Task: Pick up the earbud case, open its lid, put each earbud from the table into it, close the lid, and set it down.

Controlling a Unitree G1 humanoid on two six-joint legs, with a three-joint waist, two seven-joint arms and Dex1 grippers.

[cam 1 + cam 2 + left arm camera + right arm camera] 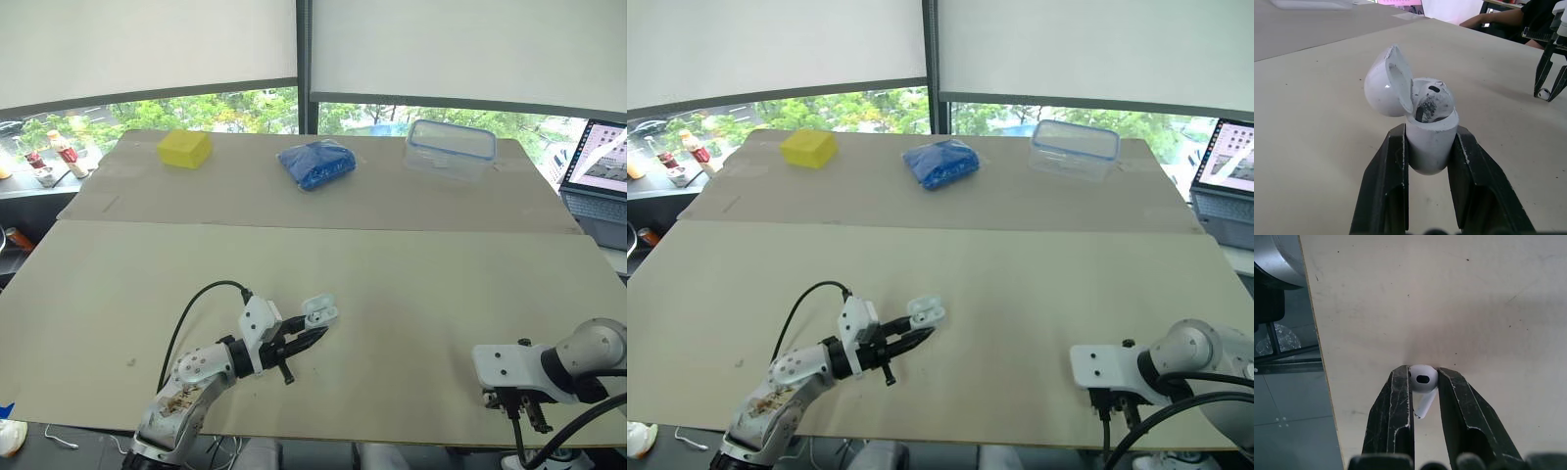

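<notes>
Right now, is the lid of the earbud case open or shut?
Open: the lid is tilted back off the earbud case in the left pincer, with one earbud seated inside.

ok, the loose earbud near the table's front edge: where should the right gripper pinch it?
By its rounded head, from above, one finger each side. The earbud lies on the table, head the widest part, thin stem trailing back between the fingers. The right gripper pinches it that way.

Office or lab test setup. Big table [392,294] covered in cardboard sheets, open laptop [598,166] at its right edge, roller blinds [147,44] over a window strip [245,110] with treetops outside. Person's arm [1488,19] rests on a surface nearby.
</notes>
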